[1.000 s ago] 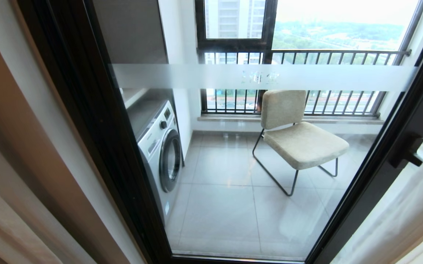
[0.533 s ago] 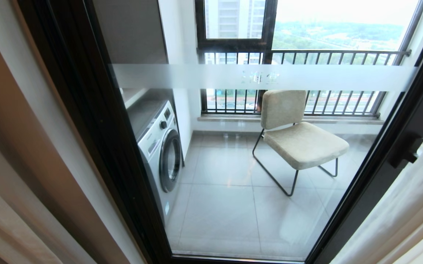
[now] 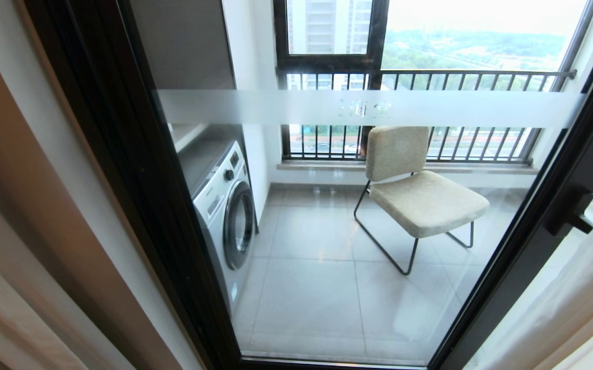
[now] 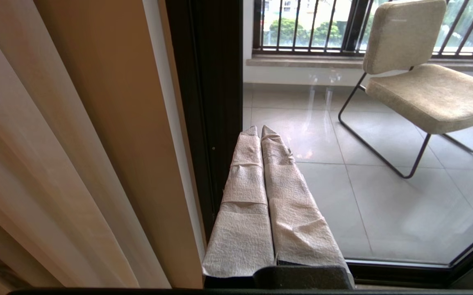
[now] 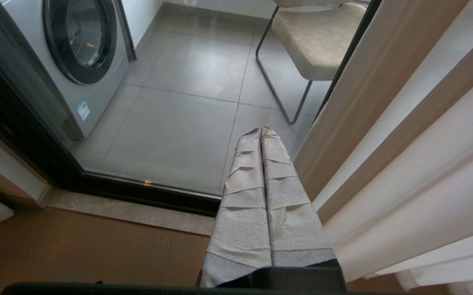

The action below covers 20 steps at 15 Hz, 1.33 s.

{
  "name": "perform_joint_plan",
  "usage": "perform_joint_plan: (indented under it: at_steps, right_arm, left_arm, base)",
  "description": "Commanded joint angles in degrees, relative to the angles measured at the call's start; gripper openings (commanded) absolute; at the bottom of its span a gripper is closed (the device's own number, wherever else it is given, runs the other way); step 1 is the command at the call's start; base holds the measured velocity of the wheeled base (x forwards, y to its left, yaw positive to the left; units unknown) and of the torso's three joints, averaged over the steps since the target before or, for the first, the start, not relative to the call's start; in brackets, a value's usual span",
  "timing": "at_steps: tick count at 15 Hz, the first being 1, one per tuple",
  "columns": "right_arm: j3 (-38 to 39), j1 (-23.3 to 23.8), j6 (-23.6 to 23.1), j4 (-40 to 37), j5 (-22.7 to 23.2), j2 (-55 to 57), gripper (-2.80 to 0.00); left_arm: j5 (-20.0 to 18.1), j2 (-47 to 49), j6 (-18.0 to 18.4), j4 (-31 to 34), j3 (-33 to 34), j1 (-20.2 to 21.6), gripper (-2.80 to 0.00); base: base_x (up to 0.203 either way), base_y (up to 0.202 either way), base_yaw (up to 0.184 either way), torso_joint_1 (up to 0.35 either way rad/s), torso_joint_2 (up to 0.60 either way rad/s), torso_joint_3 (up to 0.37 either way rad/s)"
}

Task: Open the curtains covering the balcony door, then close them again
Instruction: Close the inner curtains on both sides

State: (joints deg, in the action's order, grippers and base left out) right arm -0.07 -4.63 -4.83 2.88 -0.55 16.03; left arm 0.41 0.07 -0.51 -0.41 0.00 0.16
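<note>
The curtains (image 3: pixel 558 303) are hanging drawn back to both sides, a cream fold on the left (image 4: pixel 56 164) and cream and sheer folds on the right (image 5: pixel 404 155), leaving the balcony door (image 3: pixel 358 216) uncovered in the middle. So the opening looks done and the closing is likely what is waiting.

The right gripper (image 5: pixel 261 130) is sitting with its wrapped fingers pressed together, holding nothing, just beside the nearest right-hand fold and not touching it. The left gripper (image 4: pixel 258 129) is likewise closed and empty, pointing along the dark door frame (image 4: pixel 208 102).

The risks are looking like these: closed fingers may only be brushing the cloth and slipping off a pleat; a pinch may be catching the sheer layer alone, leaving the thick one behind; a pull aimed downward may be straining the hanging fabric instead of sliding it.

Room is tight toward the glass and the door's bottom rail (image 5: pixel 146 192). The wooden floor (image 5: pixel 76 250) in front is giving space for sideways travel.
</note>
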Motion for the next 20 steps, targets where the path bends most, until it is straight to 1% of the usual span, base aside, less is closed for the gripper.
perform_joint_plan:
  at_steps: [1,11,12,13,14,15,19,20]
  right_arm:
    - [0.01,-0.03,-0.49,-3.64,1.33,0.14,-2.8]
    - [0.07,-0.02,0.09,-2.97,1.6,0.14,-2.8]
    - [0.07,0.61,0.13,-2.97,1.61,-0.05,-2.8]
    - [0.07,2.98,0.14,-2.97,1.61,-0.43,-2.8]
    - [0.07,5.25,0.1,-3.01,1.59,-1.55,-2.8]
    - [0.06,5.74,0.46,-3.04,1.59,-4.05,-2.8]
    - [0.07,5.0,2.21,-2.97,1.44,-14.98,-2.8]
    - [0.07,4.91,3.25,-2.9,1.28,-16.01,-2.8]
  left_arm:
    - [0.02,0.01,-0.02,-0.02,0.0,0.02,-2.8]
    - [0.02,0.01,-0.02,-0.02,0.0,0.02,-2.8]
    - [0.02,0.01,-0.02,-0.02,0.0,0.02,-2.8]
    - [0.02,0.01,-0.02,-0.02,0.0,0.02,-2.8]
    - [0.02,0.01,-0.02,-0.02,0.0,0.02,-2.8]
    - [0.02,0.01,-0.02,-0.02,0.0,0.02,-2.8]
    - [0.02,0.01,-0.02,-0.02,0.0,0.02,-2.8]
    - [0.02,0.01,-0.02,-0.02,0.0,0.02,-2.8]
  base:
    - [0.0,0.0,0.0,0.0,0.0,0.0]
    - [0.0,0.0,0.0,0.0,0.0,0.0]
    - [0.0,0.0,0.0,0.0,0.0,0.0]
    - [0.0,0.0,0.0,0.0,0.0,0.0]
    - [0.0,0.0,0.0,0.0,0.0,0.0]
    - [0.0,0.0,0.0,0.0,0.0,0.0]
    - [0.0,0.0,0.0,0.0,0.0,0.0]
    - [0.0,0.0,0.0,0.0,0.0,0.0]
